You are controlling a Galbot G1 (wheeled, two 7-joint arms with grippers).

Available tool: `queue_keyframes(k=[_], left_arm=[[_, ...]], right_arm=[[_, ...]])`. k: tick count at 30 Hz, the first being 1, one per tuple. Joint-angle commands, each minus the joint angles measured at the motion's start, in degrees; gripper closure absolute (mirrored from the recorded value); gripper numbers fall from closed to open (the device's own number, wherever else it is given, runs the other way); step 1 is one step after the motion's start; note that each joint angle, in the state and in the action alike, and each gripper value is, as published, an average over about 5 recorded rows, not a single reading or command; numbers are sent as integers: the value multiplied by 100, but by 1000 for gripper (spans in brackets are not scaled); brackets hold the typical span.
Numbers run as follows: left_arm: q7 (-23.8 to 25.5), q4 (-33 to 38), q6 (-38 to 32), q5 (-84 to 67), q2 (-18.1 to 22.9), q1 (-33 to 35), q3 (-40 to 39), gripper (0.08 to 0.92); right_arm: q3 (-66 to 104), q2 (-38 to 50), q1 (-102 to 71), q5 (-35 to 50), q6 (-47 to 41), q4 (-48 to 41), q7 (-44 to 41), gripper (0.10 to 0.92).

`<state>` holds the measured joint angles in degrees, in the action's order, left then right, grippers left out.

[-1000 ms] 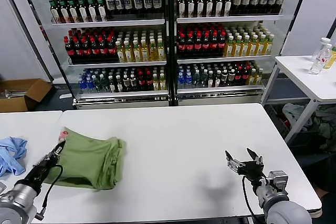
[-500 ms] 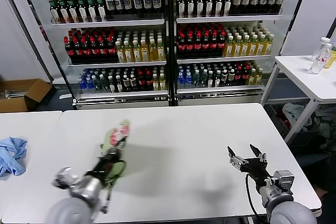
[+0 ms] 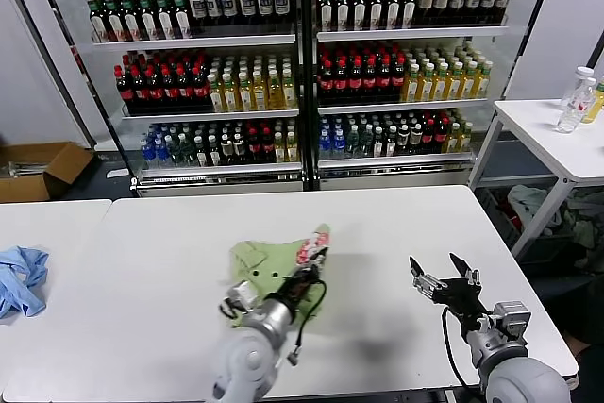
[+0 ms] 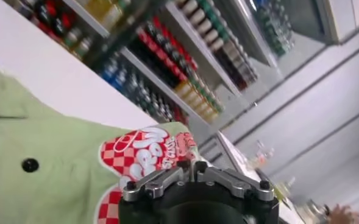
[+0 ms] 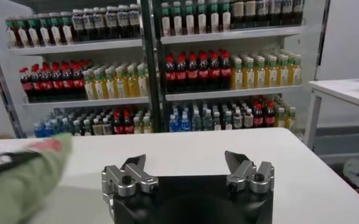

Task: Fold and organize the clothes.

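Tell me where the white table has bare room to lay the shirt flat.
The white table is bare between the light green polo shirt, held by the left gripper, and the open right gripper. The strip left of the shirt is bare too. The blue cloth crowds the neighbouring table.

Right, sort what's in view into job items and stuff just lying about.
Job:
- green polo shirt, gripped by left gripper
- right gripper, open, waiting above the white table

Lying about:
- blue cloth
- cardboard box
- drinks fridges
- side-table bottles
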<state>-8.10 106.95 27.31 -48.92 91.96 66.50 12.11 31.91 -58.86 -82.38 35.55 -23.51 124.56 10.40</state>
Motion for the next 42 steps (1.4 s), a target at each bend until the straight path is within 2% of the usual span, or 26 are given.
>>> queue_keyframes(k=[1,6,11,17,22,27,30,42], left_arm=[[498,-1099,-290,803,287,-640,-833,784],[435,-416,-464,1894,98,-349,-280,646],[296,620,-708,2345,-538,244,706,498],[185,1380,-872,2385,-1159,1247,1629,325],[115,1664,-1033,2519,-1229,1852,1900,201],[96,1854,-1109,2570,-1132,2144,1972,178],[87,1919,-1127,2568,-1142,2214,1980,177],[78,2025,-1121,2561,-1138,2297,1935,177]], right_arm=[[-97,-85,188,-29,-22,-133,-26,203],[-428,-193,395,-20,-68,-208,-21,203],[-1340,-451,913,-5,-176,-510,114,203],[-2170,-982,1430,11,-336,-1145,353,203],[-2561,-1429,1707,-187,-420,-1796,646,203],[-2719,-1630,1847,-535,-486,-2240,947,203],[-2759,-1681,1875,-669,-546,-2387,1097,243],[-2480,-1356,2006,-938,-335,-2494,783,587]])
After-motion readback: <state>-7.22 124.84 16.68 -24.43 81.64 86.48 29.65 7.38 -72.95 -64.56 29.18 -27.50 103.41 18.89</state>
